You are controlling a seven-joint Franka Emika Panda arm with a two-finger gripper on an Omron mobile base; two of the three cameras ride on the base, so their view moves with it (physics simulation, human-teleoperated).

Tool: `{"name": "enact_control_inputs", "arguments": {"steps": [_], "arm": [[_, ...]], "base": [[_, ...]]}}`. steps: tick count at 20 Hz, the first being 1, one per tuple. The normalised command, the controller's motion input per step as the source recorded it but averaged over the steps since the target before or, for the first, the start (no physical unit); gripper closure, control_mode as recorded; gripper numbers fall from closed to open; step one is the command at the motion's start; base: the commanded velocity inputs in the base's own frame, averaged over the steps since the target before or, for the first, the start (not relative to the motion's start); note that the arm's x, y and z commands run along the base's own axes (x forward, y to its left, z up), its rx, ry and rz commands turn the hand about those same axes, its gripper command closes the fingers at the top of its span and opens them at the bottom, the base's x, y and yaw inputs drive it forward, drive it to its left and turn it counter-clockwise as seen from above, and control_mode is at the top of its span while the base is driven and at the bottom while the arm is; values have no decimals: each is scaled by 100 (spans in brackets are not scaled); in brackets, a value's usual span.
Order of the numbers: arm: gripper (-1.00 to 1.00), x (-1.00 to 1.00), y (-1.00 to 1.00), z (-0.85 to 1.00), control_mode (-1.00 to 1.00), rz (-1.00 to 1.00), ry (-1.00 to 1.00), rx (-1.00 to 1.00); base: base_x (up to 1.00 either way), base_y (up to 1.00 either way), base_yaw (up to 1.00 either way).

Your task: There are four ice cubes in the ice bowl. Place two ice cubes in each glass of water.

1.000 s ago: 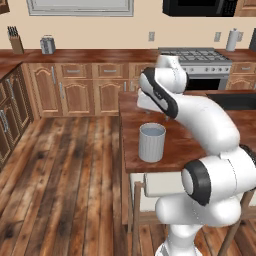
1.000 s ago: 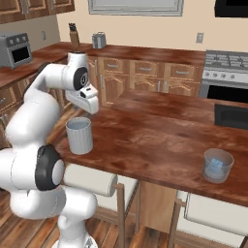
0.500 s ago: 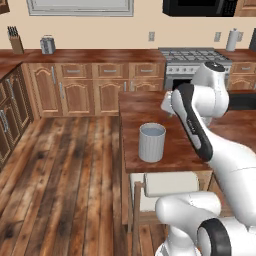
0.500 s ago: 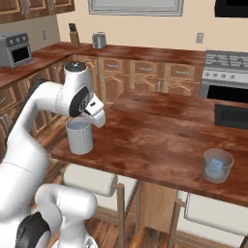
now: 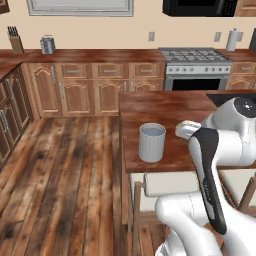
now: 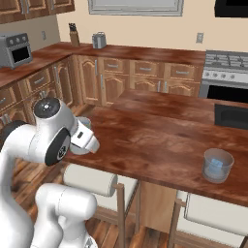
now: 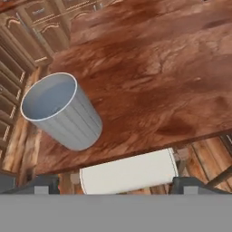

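A: Where are your jaws now, and how do they stand?

B: My gripper (image 7: 115, 185) hangs over the near edge of the island counter (image 7: 149, 68). My two fingertips (image 7: 40, 183) stand wide apart, released, and nothing is between them. Below them I see a white stool seat (image 7: 129, 172) under the counter edge.

A: And the glasses?

B: The ribbed glass (image 7: 61, 110) stands upright on the counter, near its corner, to the left of my fingers in the hand view. It has water inside; I cannot make out any ice in it. In the left base view the same ribbed glass (image 5: 151, 142) stands near the front edge of the counter (image 5: 160, 112), beside my arm.

A: And the ice bowl?

B: The ice bowl (image 6: 217, 165) stands on the far right part of the counter (image 6: 160, 135), well apart from the ribbed glass. A pale ice cube (image 6: 216, 165) seems to lie inside it, but I cannot tell how many.
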Motion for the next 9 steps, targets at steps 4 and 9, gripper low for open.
{"name": "enact_control_inputs", "arguments": {"steps": [4, 9], "arm": [[-100, -69, 0, 0, -100, 2, -6, -17], [-100, -20, -9, -3, -100, 0, -1, -16]], "base": [[0, 0, 0], [0, 0, 0]]}}
